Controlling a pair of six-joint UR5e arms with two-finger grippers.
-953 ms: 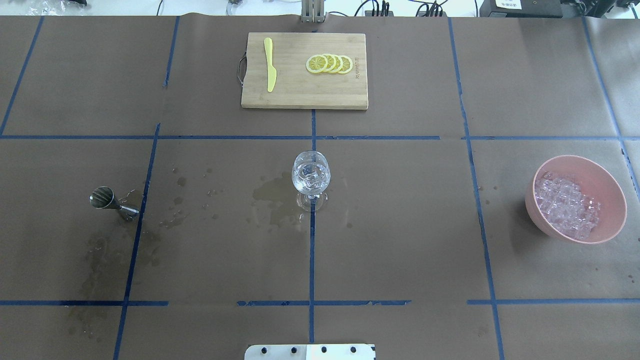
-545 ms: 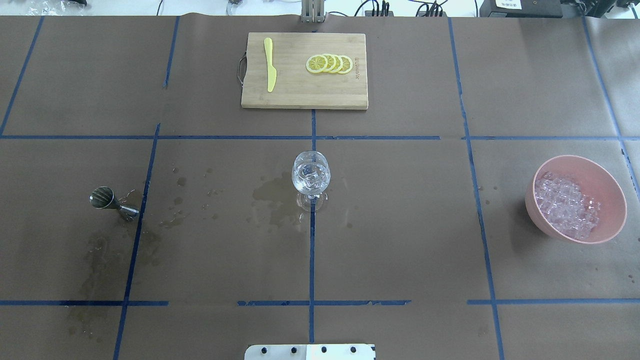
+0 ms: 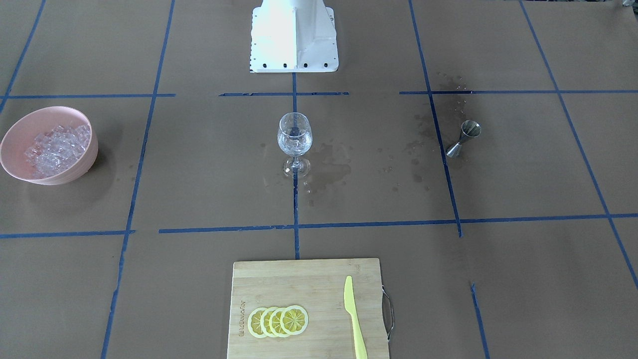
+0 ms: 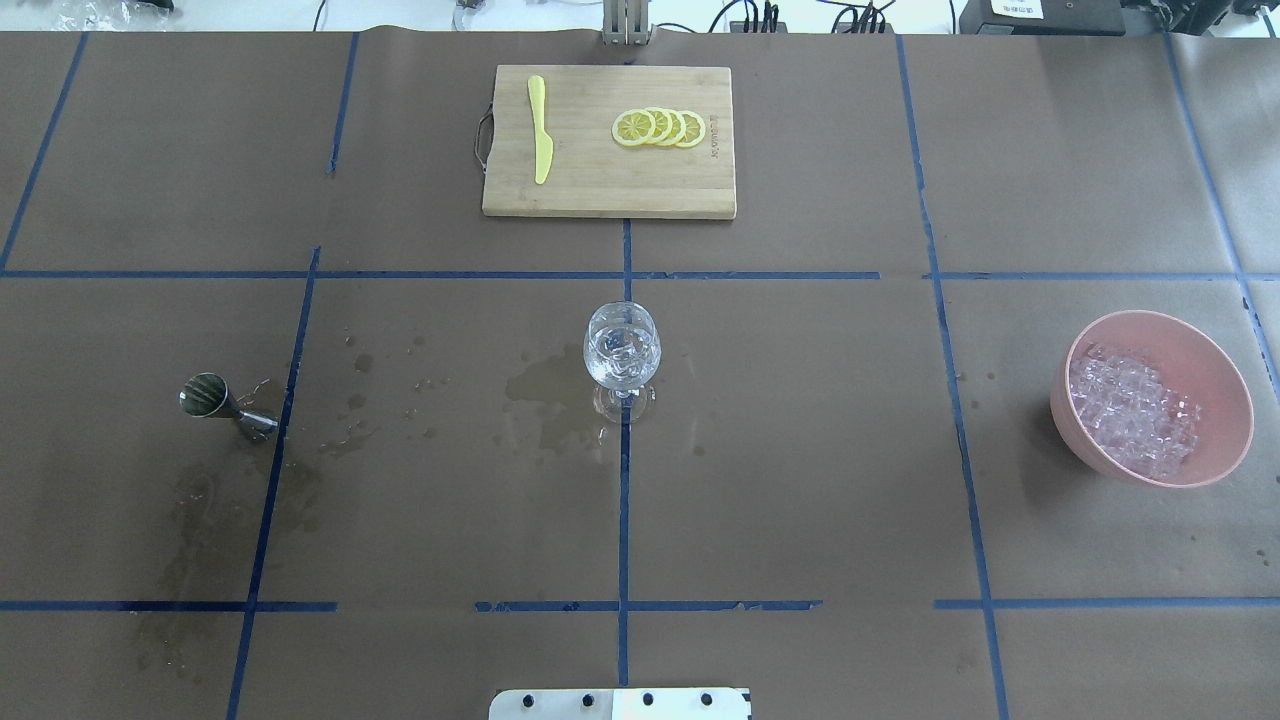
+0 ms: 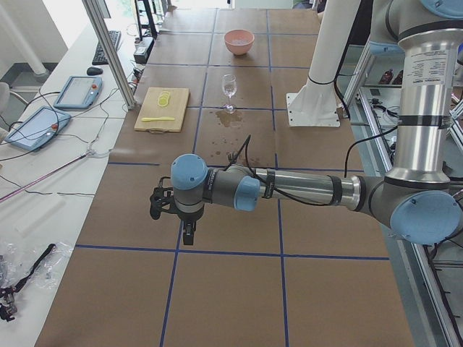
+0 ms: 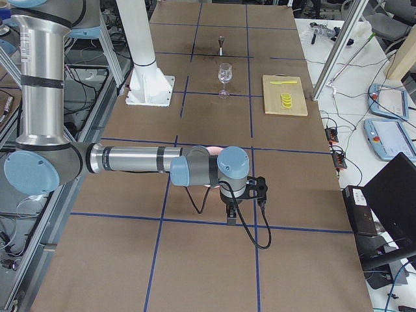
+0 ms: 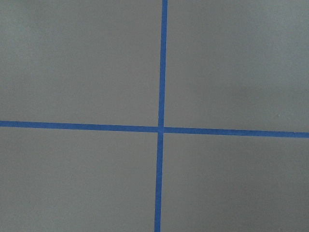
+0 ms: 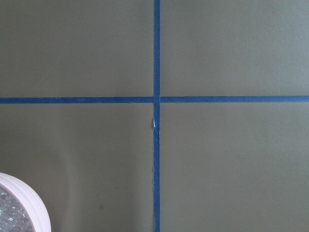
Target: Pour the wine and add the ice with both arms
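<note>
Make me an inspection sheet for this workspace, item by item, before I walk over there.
Surface: brown paper with blue tape grid; wet stains beside the glass and near the jigger.
Job's things: pink bowl of ice on the right; wine glass centre, cubes inside; wine not discernible; jigger left.
Clutter: cutting board, lemon slices, yellow knife.
Pincers: left pincer, right pincer over bare table; open or shut untellable.
Cables: black cable looping off right wrist.
Surroundings: teach pendants, laptop.
</note>
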